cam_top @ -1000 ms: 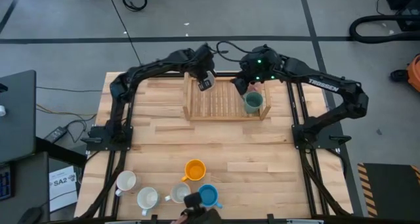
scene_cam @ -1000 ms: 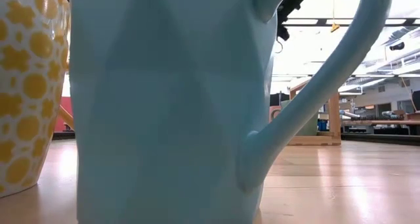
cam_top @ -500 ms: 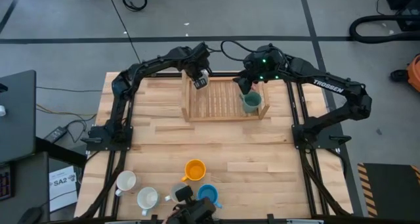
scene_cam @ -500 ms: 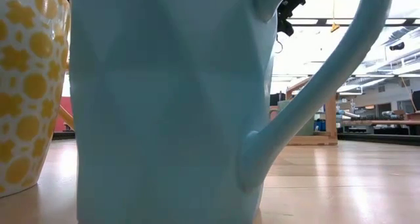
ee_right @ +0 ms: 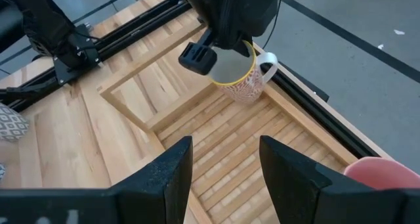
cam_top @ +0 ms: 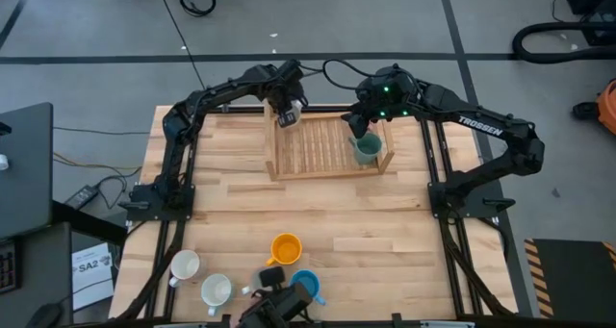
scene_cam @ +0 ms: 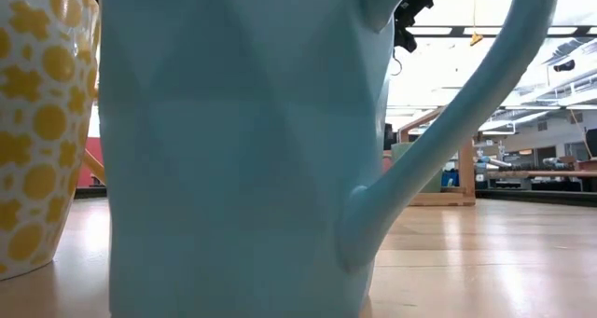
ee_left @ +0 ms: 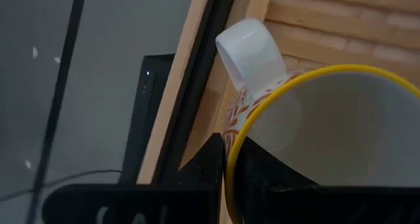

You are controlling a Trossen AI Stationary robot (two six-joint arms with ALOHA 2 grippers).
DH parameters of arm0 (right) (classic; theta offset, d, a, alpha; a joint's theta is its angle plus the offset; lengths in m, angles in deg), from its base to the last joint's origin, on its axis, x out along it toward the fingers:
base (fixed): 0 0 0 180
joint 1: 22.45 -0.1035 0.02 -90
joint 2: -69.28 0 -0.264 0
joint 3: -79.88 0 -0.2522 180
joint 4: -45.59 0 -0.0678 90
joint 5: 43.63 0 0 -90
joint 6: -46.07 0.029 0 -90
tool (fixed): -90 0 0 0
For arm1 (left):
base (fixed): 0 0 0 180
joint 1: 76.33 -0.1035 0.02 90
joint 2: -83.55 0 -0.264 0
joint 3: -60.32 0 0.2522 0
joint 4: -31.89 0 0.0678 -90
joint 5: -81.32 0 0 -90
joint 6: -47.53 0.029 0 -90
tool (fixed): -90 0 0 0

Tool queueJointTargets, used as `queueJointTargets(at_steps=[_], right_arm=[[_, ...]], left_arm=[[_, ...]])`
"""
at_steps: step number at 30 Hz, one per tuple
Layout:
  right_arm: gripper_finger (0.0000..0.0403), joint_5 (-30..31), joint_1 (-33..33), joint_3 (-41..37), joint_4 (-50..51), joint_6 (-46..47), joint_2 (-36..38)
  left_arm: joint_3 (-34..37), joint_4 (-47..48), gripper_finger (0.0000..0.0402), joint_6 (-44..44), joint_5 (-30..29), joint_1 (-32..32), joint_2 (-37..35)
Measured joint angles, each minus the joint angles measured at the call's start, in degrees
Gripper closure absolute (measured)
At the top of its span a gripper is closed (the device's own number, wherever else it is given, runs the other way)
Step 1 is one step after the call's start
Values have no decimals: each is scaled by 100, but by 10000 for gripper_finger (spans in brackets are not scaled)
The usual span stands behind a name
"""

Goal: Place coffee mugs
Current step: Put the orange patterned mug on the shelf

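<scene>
Nearest the table's front edge, five mugs wait in a loose row: a white mug [cam_top: 184, 264], a cream mug [cam_top: 217, 290], a pale grey mug, an orange mug [cam_top: 286, 248] and a blue mug [cam_top: 305, 287]. A dark camera mount [cam_top: 274, 304] sits just beside the blue one. From table height, the light blue mug [scene_cam: 252, 150] fills nearly everything, with a yellow-spotted mug [scene_cam: 42, 122] just beside it (its spots are bright on white).

Beyond a stretch of bare wooden table [cam_top: 231, 203] stands the slatted wooden tray [cam_top: 322, 147], near the far edge.

My right gripper [cam_top: 358, 128] hangs over the tray's right half, just above the dark teal-green mug [cam_top: 367, 151], which stands upright on the slats. My fingers [ee_right: 174, 175] are part open and hold nothing. In my right wrist camera a pink mug [ee_right: 387, 178] shows at the edge of the tray.

My left gripper [cam_top: 285, 112] is at the tray's far-left corner, clamped tight on the rim of a red-patterned white mug [ee_right: 239, 76] with a yellow lip. The mug hangs tilted over the tray's corner rail, its white handle [ee_left: 252, 50] pointing outward toward the table's black frame [ee_left: 147, 112]. Whether its base touches the slats I cannot tell.
</scene>
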Motion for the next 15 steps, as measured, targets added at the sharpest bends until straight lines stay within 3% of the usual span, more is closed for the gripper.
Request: queueJointTargets(at_steps=[15], right_arm=[[220,-2,0,0,0,0,0]], left_arm=[[132,6,369,1460,307,17,70]])
